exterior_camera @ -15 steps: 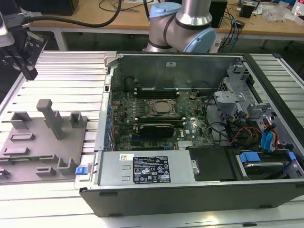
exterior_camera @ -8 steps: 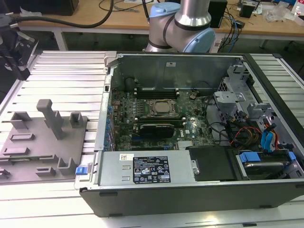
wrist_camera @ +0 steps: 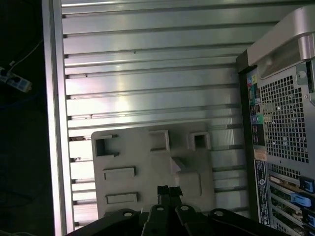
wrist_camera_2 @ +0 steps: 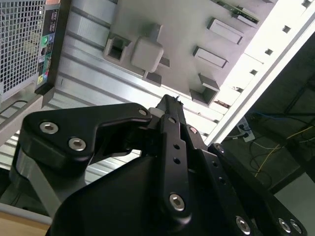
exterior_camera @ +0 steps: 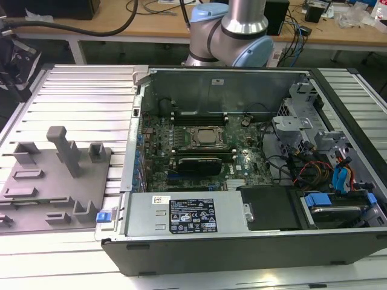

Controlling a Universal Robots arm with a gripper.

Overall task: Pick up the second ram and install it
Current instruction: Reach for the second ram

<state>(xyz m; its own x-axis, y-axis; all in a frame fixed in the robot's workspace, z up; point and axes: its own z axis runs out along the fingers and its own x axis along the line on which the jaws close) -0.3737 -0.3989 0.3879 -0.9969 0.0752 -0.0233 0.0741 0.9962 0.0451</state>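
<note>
1. Black gripper point(wrist_camera_2: 167, 105) closed, fingertips point(wrist_camera: 163, 192) pressed together in both wrist views, nothing seen held between them.
2. Pointed at a grey fixture plate point(wrist_camera: 142, 157) with shallow rectangular pockets and one grey upright post point(wrist_camera_2: 146, 53).
3. Second ram point(wrist_camera_2: 243, 14): thin green-edged stick lying at the far edge of that plate in the second wrist view, well apart from the fingertips, not gripped.
4. Under the plate, a ribbed aluminium table point(wrist_camera: 147, 59).
5. Beside the plate, the perforated back of the computer case point(wrist_camera: 285, 113), with small coloured port stickers point(wrist_camera: 254, 93); print too small to read.
6. In the exterior view, nearest along the open case: a dark label point(exterior_camera: 192, 216) with white print and a small white sticker point(exterior_camera: 162, 199); wording not legible.
7. Further in, a broad black card point(exterior_camera: 195, 164), then the square processor socket point(exterior_camera: 205, 138).
8. Behind the case, the arm point(exterior_camera: 236, 27), a grey tube with pale blue joint caps.
</note>
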